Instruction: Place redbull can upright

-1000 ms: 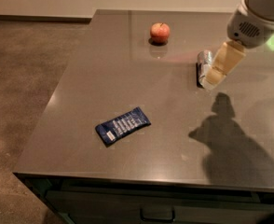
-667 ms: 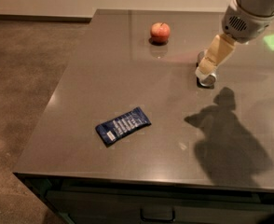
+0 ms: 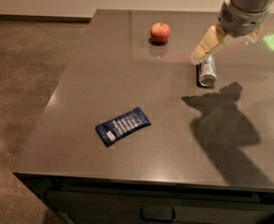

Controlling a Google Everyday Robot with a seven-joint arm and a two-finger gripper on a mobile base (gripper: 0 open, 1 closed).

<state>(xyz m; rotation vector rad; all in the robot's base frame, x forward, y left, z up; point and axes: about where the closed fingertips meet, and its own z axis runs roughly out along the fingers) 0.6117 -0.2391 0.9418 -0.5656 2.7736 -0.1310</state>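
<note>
Nearest on the bench (image 3: pixel 146 167) lay a dark-blue snack packet (image 3: pixel 123 125). Farther back the redbull can (image 3: pixel 207 73) seemed to lie on its side, one shiny end toward the camera. It was likely light, thin-walled, slick and apt to roll, so best gripped gently across the mid-body. The hand (image 3: pixel 200 54) hung just over its far end; the fingers were apart. Beyond sat an apple (image 3: pixel 160 31).

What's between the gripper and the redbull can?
Nothing visible. The gripper hangs right at the far end of the redbull can, which lies on its side on the table. The apple and the snack packet lie well apart from both.
</note>
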